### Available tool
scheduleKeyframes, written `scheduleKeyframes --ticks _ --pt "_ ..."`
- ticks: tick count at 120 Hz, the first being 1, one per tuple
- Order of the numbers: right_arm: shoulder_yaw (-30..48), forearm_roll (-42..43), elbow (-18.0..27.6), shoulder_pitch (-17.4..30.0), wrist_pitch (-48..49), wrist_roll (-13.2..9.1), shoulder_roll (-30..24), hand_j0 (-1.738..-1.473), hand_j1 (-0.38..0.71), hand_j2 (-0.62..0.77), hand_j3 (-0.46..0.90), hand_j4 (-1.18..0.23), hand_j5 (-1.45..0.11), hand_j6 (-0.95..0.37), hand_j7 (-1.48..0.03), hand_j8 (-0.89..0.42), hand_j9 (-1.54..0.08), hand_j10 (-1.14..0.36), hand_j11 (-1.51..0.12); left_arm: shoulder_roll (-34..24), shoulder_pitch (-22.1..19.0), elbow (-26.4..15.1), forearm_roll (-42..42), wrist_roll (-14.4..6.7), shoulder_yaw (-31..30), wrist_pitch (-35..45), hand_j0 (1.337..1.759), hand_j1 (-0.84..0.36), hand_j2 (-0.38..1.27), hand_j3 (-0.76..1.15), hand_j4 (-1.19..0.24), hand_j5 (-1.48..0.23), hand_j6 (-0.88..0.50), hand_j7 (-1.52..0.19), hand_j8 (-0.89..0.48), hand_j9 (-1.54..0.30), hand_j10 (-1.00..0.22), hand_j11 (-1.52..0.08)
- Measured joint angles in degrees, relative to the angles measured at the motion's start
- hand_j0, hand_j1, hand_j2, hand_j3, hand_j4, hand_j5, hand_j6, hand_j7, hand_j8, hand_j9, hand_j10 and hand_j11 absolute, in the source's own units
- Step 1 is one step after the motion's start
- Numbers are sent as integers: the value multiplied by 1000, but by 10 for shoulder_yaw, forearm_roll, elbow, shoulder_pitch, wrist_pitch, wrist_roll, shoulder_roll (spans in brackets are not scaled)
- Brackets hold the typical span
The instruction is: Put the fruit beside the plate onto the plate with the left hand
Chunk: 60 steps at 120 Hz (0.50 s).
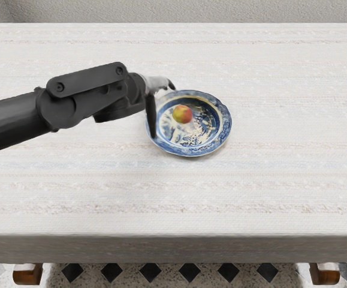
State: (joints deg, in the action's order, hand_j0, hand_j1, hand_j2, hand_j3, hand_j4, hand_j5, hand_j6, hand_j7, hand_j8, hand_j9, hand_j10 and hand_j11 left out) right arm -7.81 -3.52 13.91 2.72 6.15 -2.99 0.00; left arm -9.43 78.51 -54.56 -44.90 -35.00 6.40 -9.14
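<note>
Fruit (183, 113): lies on the plate (226, 123), near its middle.
Left hand (151, 101): at the plate's left rim, fingers extended and loose, gripping nothing, clear of the fruit.
Table (281, 192): pale, under the plate.

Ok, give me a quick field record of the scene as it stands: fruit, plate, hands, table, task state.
fruit: round red-and-yellow fruit, lying on the plate near its middle
plate: round blue-and-white patterned plate, flat on the table
left hand: dark robotic left hand over the plate's left rim, fingers open, holding nothing, apart from the fruit
right hand: not in view
table: pale striped table
task state: fruit is on the plate; hand not yet withdrawn
</note>
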Motion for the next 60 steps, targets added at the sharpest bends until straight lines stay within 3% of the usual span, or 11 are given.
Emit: scheduleKeyframes --ticks 16,28,42,60 --pt "0 0 0 0 0 0 0 -1658 -333 -3 0 -13 -17 -13 -17 -13 -17 -13 -17 -132 -26 -1 167 0 105 -168 1658 299 38 0 -54 -77 -30 -75 -32 -72 -56 -72" --pt "0 0 1 0 0 0 0 -1658 -333 -3 0 -13 -17 -13 -17 -13 -17 -13 -17 -234 -89 -1 298 0 174 -224 1658 316 23 0 -36 -49 -22 -48 -23 -46 -37 -46" --pt "0 0 1 0 0 0 0 -1658 -333 -3 0 -13 -17 -13 -17 -13 -17 -13 -17 -283 -141 -1 411 0 212 -247 1658 330 13 0 -20 -28 -12 -28 -13 -27 -21 -27" --pt "0 0 1 0 0 0 0 -1658 -333 -3 0 -13 -17 -13 -17 -13 -17 -13 -17 -313 -191 -1 470 0 227 -256 1658 340 7 0 -9 -14 -5 -13 -6 -13 -10 -13"
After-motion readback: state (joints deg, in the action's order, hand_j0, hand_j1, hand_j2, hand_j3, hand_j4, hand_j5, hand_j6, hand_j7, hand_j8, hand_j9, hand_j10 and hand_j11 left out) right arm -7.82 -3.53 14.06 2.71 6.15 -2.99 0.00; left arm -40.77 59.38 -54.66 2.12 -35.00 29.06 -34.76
